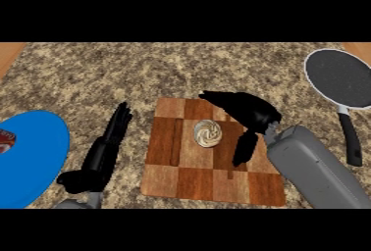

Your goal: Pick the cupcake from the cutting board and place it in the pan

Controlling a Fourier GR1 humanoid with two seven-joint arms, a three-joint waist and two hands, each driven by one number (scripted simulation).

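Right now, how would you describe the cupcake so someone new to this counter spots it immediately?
Find the checkered wooden cutting board in the middle of the speckled counter. Near its centre sits the cupcake, small and round with a cream swirled top. The right hand arches beside it; nothing else rests on the board.

single head view, steeply down, counter point(87, 68) close below

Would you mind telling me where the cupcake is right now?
In the head view the cupcake sits on the upper middle of the cutting board, just left of the right hand arched beside it.
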